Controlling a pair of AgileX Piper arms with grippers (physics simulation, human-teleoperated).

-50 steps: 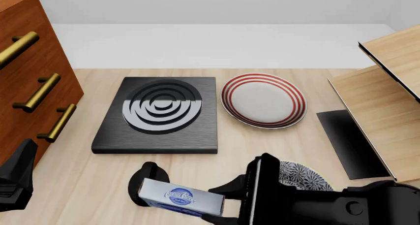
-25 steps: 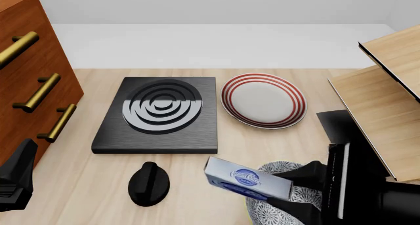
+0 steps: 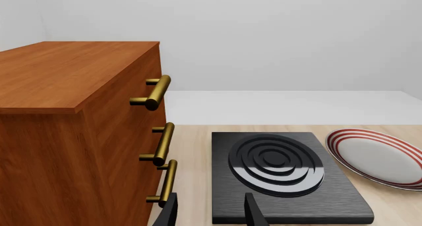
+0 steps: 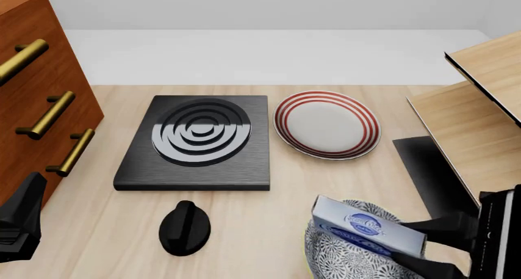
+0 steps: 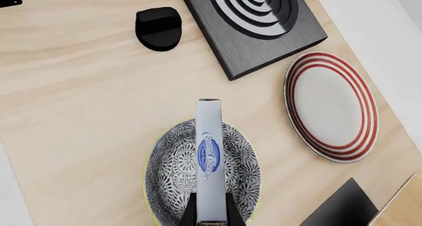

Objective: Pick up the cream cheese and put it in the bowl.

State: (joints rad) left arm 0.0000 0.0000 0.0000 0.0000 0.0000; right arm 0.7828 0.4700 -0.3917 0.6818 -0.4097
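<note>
The cream cheese (image 4: 368, 226), a light blue-grey carton with a dark blue oval logo, is held in the air directly above the bowl (image 4: 342, 256), a deep bowl with a dark floral pattern near the table's front edge. My right gripper (image 4: 440, 248) is shut on the carton's end. In the right wrist view the carton (image 5: 209, 159) stands on edge between the fingers over the bowl (image 5: 171, 171). My left gripper (image 3: 209, 213) is open and empty near the dresser at the front left; in the front view its dark body (image 4: 21, 221) shows at the left edge.
A black stove plate with concentric rings (image 4: 197, 138) lies in the middle. A white plate with red rings (image 4: 327, 124) sits right of it. A black knob (image 4: 184, 228) lies in front of the stove plate. A wooden dresser (image 4: 36, 90) stands left; a wooden shelf (image 4: 480, 120) stands right.
My right gripper has carried the cream cheese to the right, from beside the black knob to directly above the bowl. The left arm has not moved.
</note>
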